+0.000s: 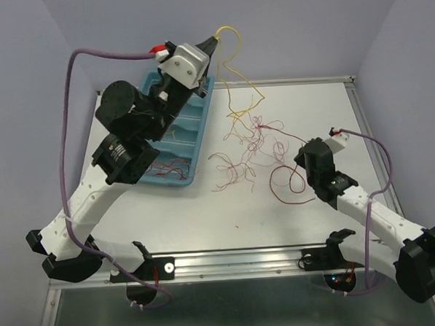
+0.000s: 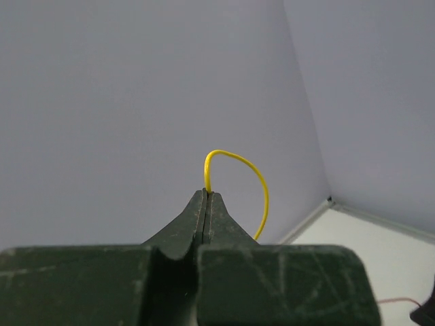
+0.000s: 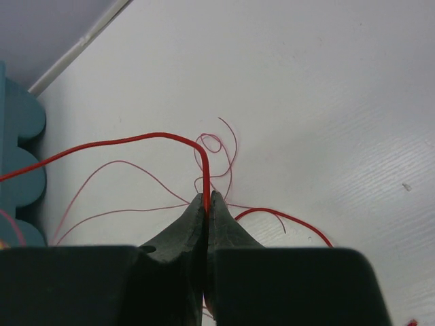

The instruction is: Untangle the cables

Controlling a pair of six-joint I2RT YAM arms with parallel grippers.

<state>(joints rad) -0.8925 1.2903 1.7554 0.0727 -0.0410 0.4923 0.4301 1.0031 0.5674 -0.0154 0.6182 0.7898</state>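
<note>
White arms [image 1: 95, 195], purple cords [image 1: 65, 142], dark-green grippers [image 2: 206, 195] [image 3: 207, 198].

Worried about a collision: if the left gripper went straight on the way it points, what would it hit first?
Probably the lavender wall; only the yellow wire pinched in the left gripper lies between. Depth unclear.

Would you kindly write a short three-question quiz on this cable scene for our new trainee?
1. True or false: the left gripper is shut on a yellow wire.
2. The right gripper pinches a wire of which colour? A red, B yellow, C purple.
3. Fill in: seen from the top camera, the blue tray lies to the ___ of the loose tangle.
Key: 1 true; 2 A; 3 left.
</note>
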